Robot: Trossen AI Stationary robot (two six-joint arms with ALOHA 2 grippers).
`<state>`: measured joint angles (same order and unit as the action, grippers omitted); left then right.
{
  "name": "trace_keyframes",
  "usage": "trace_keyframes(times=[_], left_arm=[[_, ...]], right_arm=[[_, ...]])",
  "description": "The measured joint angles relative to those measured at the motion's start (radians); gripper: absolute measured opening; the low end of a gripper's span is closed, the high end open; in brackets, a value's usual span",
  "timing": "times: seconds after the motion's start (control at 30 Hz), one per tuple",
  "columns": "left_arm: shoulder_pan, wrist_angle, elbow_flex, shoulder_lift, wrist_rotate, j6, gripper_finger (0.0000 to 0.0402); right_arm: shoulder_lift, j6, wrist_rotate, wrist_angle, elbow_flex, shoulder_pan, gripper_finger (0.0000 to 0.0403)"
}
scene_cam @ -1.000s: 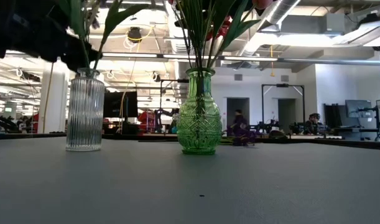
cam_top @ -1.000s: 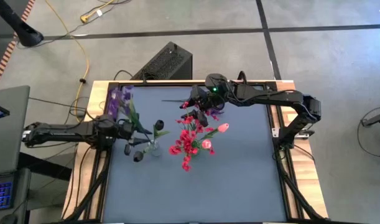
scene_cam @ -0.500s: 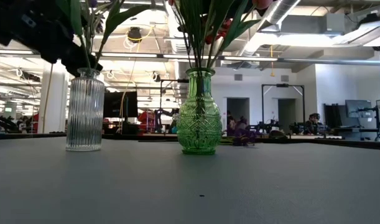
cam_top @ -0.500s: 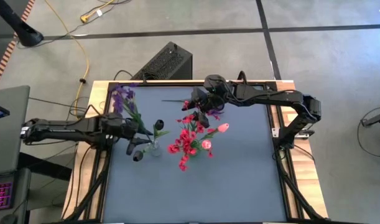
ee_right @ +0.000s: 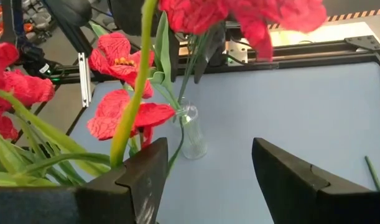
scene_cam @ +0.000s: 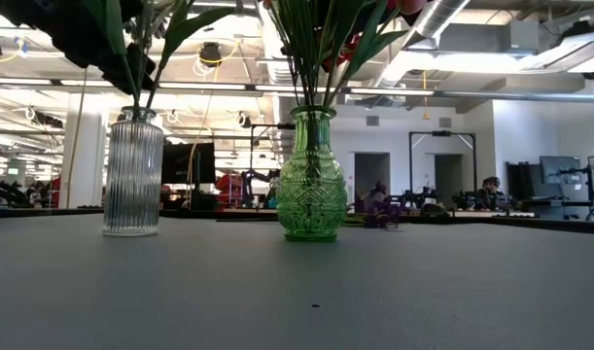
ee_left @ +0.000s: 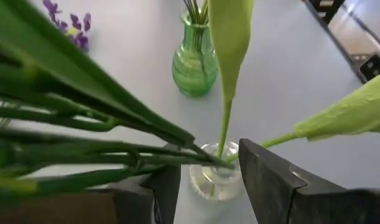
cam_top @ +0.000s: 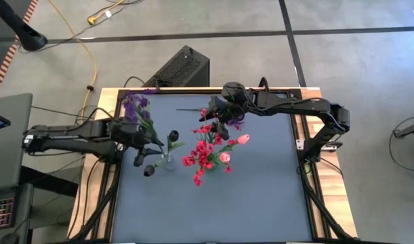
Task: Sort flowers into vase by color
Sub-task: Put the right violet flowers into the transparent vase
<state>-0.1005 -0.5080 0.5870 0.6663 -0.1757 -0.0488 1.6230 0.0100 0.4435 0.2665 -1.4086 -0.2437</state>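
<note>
Left gripper (cam_top: 142,137) at about 9 o'clock on the table (cam_top: 261,196), jaws closed around green stems of the purple flowers (cam_top: 133,108), stem ends reaching into the clear ribbed vase (scene_cam: 133,173) just beside it. Dark tulips (cam_top: 150,166) already standing in that vase. Right gripper (cam_top: 218,116) near 12 o'clock, jaws spread with nothing between them, hovering over the green vase (scene_cam: 311,177) holding red flowers (cam_top: 201,157) and a pink tulip (cam_top: 243,139).
</note>
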Motion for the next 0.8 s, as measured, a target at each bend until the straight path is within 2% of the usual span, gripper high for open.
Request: trace_keyframes(times=[0.4, 0.6, 0.8], left_arm=[[0.072, -0.086, 0.071, 0.131, 0.007, -0.111, 0.0149], [0.093, -0.195, 0.134, 0.155, 0.078, -0.129, 0.0149], [0.095, -0.245, 0.159, 0.154, 0.085, -0.118, 0.0149]], right_arm=[[0.000, 0.017, 0.000, 0.014, 0.000, 0.000, 0.0260], [0.000, 0.017, 0.000, 0.020, 0.000, 0.000, 0.0260], [-0.004, 0.017, 0.000, 0.077, 0.000, -0.010, 0.0260]])
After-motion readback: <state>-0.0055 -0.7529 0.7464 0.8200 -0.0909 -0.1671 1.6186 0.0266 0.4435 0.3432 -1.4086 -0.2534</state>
